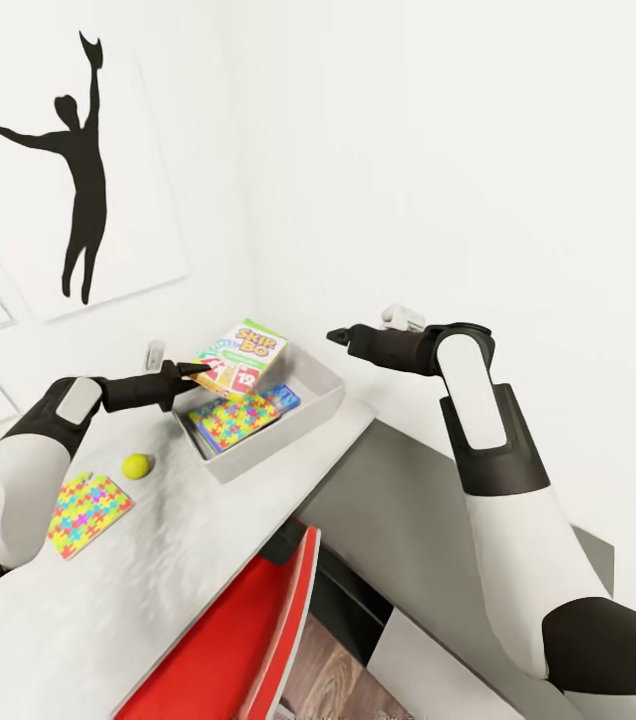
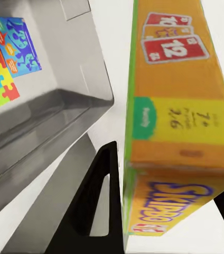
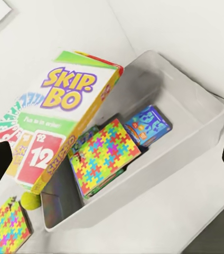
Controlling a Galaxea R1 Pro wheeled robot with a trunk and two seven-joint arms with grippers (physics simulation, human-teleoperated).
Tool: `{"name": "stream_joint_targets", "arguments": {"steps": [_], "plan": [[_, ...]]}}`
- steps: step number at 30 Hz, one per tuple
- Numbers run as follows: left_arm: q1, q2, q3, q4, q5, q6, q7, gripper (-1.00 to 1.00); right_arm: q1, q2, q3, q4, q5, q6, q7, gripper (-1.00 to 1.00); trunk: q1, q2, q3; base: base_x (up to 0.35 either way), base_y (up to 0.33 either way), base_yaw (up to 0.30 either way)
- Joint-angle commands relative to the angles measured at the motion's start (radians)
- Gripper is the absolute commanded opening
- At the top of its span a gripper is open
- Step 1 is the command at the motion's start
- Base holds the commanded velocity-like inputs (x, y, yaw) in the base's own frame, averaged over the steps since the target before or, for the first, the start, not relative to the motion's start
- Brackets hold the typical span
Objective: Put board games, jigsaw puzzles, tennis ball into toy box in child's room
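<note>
Left gripper clamped on SKIP-BO box edge, box tilted, hanging over near-left rim of toy box. Long axis slopes toward bin; release wants box further in. Right gripper beyond bin, fingers apart, empty.

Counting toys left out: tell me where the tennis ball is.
In the head view, the tennis ball lies on the table, left of the toy box, beside the loose jigsaw puzzle.

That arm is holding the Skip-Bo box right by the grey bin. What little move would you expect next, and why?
Probably the left gripper eases the SKIP-BO box down into the toy box and opens. The game is gripped by its edge and tilts over the bin's rim, above the jigsaw puzzle and blue game already inside.
</note>
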Motion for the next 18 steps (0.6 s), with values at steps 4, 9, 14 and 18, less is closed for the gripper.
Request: {"name": "stream_joint_targets", "arguments": {"steps": [4,9,14,18], "plan": [[-0.001,-0.001,0.017,0.026,-0.005,0.011,-0.005,-1.0,-0.001,0.0,0.007,-0.002,-0.009,0.001,-0.01,1.0,0.0,-0.002,-0.008,0.0,0.0,0.0],[-0.001,-0.001,0.023,0.032,-0.005,0.014,-0.001,-1.0,-0.001,-0.001,0.009,-0.023,-0.009,0.002,-0.01,1.0,0.0,-0.002,-0.017,0.0,0.0,0.0],[-0.001,-0.002,0.025,0.033,-0.005,0.013,0.003,-1.0,-0.001,-0.001,0.007,-0.029,-0.009,0.002,-0.01,1.0,0.0,-0.002,-0.025,0.0,0.0,0.0],[-0.002,-0.003,0.025,0.033,-0.006,0.012,0.013,-1.0,-0.001,-0.001,0.007,-0.03,-0.009,0.002,-0.01,1.0,0.0,-0.002,-0.031,0.0,0.0,0.0]]}}
